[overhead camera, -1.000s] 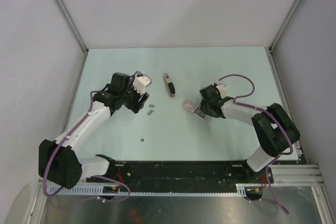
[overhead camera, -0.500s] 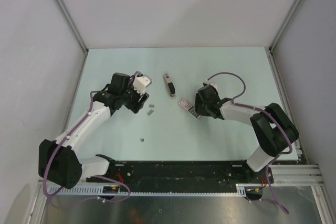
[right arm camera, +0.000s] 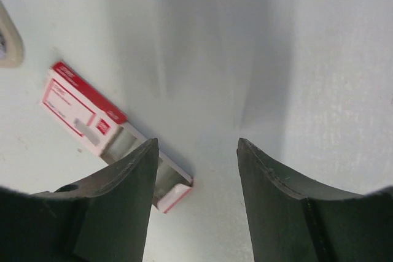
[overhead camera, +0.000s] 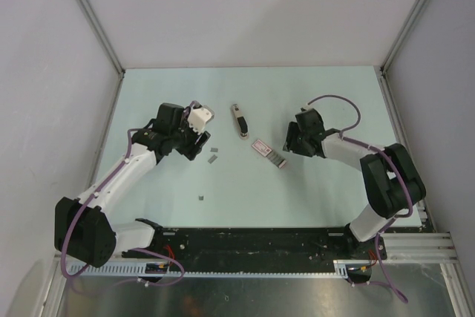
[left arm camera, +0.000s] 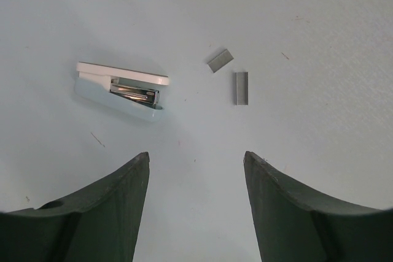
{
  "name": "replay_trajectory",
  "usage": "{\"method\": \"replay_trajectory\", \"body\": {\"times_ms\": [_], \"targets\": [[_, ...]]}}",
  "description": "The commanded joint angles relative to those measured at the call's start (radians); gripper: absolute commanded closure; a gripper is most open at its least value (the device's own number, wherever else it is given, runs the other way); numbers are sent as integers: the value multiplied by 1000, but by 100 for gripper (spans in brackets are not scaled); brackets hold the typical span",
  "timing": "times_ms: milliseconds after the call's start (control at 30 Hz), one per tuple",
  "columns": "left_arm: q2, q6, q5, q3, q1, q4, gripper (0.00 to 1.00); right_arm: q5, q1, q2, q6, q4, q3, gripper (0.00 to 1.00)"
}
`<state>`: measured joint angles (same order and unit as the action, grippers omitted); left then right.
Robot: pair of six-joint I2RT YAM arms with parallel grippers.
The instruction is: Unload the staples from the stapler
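The stapler (overhead camera: 239, 121) lies on the table between the arms, pale with dark parts. In the left wrist view the stapler (left arm camera: 120, 90) lies on its side ahead and to the left of my fingers. Two short staple strips (left arm camera: 241, 88) lie ahead and to the right; they also show in the top view (overhead camera: 213, 158). A third staple piece (overhead camera: 200, 198) lies nearer the bases. My left gripper (overhead camera: 202, 144) (left arm camera: 196, 157) is open and empty. My right gripper (overhead camera: 289, 146) (right arm camera: 196, 145) is open and empty, right of the stapler.
A red-and-white staple box (overhead camera: 269, 152) lies slid open on the table just left of my right gripper. In the right wrist view the box (right arm camera: 86, 118) passes partly under my left finger (right arm camera: 116, 200). Grey walls stand round the table.
My right gripper moved left with the staple box, then drew back to the right. The box now lies apart from it. The left arm has not moved.
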<state>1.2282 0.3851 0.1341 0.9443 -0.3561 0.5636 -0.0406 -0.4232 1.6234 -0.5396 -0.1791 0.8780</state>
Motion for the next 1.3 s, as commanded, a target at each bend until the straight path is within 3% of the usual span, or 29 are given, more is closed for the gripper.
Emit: {"method": "replay_trajectory", "body": {"times_ms": [0,433,1267], "targets": [[-19,9,-6,6,-4,-15,32,-51,-35,43,-4,1,98,42],[-36,18,-28,3,-4,-15,32,-114,-117,291,-32,-13,297,64],[-48,36,-39,-13,-4,-16,32,-228,-335,273,-139,-227,307,68]]}}
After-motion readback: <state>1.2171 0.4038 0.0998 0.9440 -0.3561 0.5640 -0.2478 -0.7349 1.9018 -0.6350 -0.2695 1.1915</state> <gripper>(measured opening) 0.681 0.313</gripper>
